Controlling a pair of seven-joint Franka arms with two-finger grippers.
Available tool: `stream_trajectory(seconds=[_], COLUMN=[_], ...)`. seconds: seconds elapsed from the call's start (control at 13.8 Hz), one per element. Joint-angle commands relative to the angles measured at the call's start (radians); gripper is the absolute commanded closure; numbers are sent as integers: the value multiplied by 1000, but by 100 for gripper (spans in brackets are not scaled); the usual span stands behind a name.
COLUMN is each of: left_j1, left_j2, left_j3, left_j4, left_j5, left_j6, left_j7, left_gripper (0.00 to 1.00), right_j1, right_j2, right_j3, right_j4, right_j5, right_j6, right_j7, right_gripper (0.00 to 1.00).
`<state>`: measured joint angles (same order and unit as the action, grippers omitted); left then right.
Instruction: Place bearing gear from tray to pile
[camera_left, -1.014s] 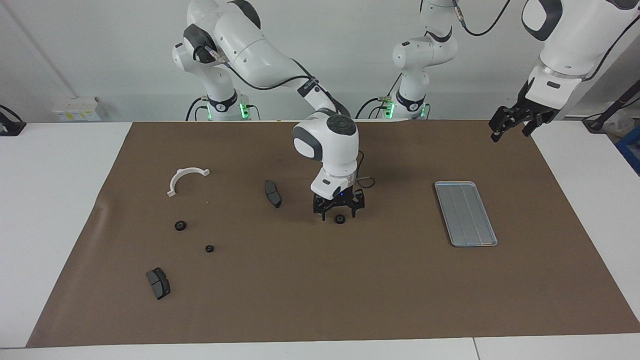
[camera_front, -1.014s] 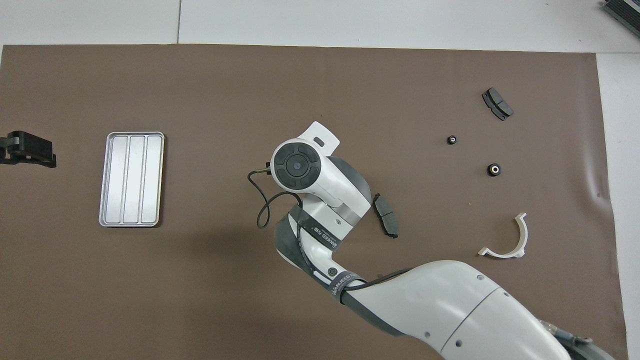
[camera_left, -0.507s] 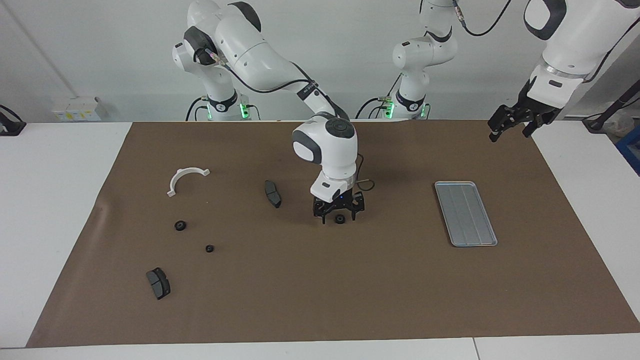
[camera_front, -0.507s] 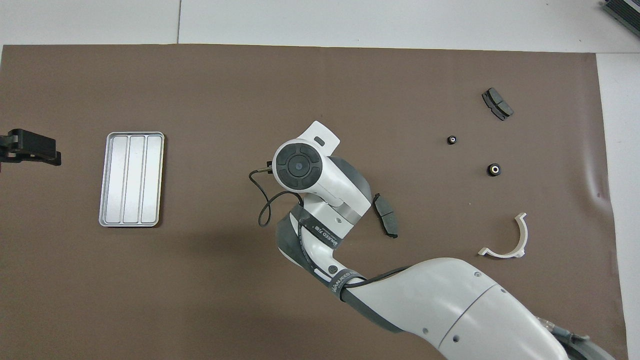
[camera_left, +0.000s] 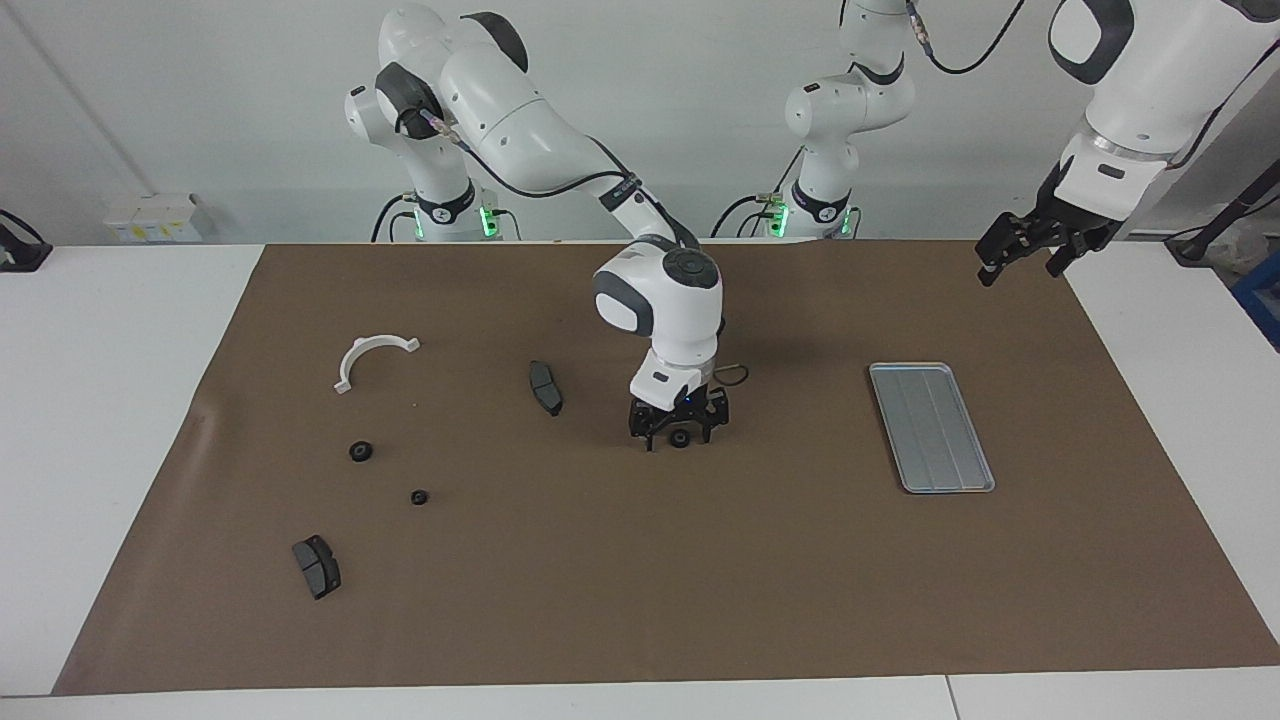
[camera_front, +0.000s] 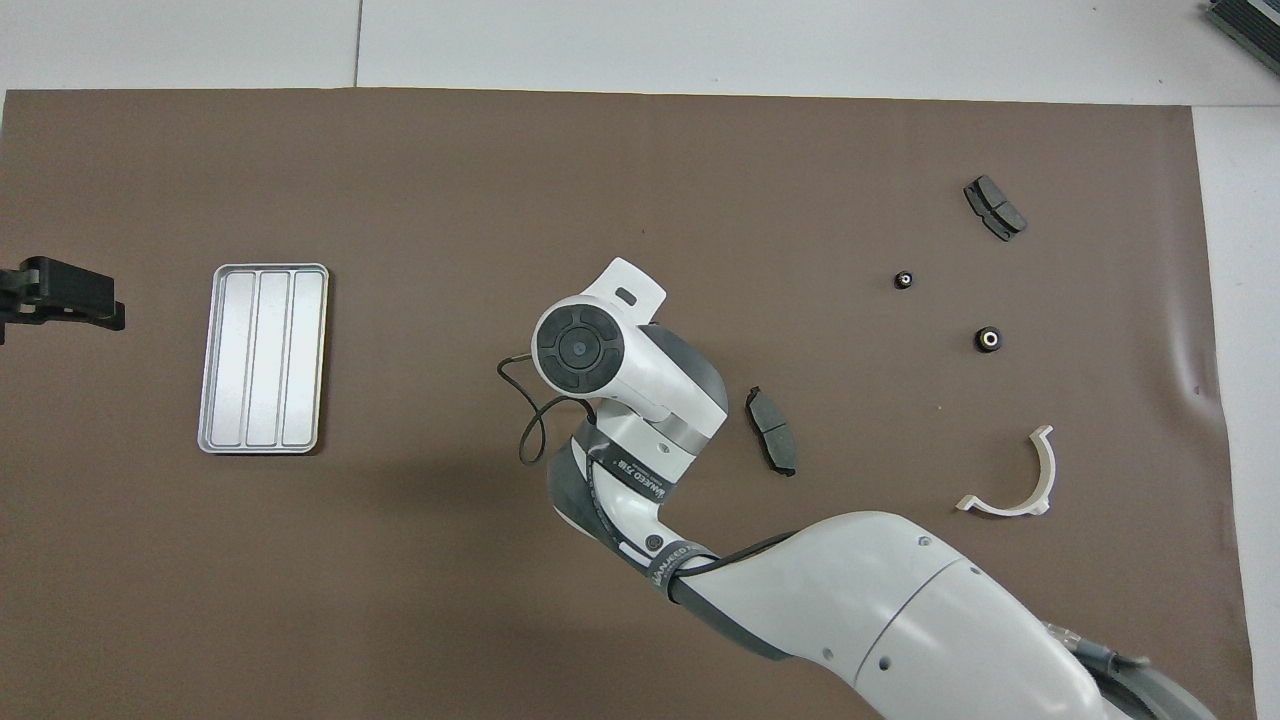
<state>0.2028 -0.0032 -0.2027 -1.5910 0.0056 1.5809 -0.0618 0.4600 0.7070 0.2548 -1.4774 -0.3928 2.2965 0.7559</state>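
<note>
Straddling the bearing gear (camera_left: 680, 438) on the brown mat (camera_left: 640, 580), the right gripper (camera_left: 679, 437) stands with fingers spread wide, well apart from the tray (camera_left: 931, 427). Overhead its own wrist hides both. The left gripper (camera_left: 1020, 250) waits raised near the tray; its fingers are spread wide.

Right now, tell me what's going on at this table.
The right gripper is down at the brown mat, fingers open around a small black round gear lying between the flat silver-grey metal tray, which holds nothing, and the scattered pile: a white half-ring bracket, two dark grey brake pads and two more small black gears. The left gripper waits raised over the mat's corner near the tray.
</note>
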Motion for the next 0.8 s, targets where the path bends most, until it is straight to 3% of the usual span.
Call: stream_trajectory(seconds=[0.0, 0.36, 0.72], left_j1=[-2, -43, -46], left_j2=[32, 49, 55], left_j3=[-1, -14, -15], left_j4=[25, 54, 51], left_j5=[-7, -9, -15], left_j6=[11, -1, 1], left_j7=[17, 17, 20], left_gripper=[0, 0, 0], right_j1=[5, 6, -9], right_j2=[8, -1, -27], right_j3=[6, 8, 8], right_j4=[20, 23, 13], right_j5=[-20, -12, -4], right_j6=[-11, -52, -55], right_j7=[-7, -7, 2], right_gripper=[19, 85, 96])
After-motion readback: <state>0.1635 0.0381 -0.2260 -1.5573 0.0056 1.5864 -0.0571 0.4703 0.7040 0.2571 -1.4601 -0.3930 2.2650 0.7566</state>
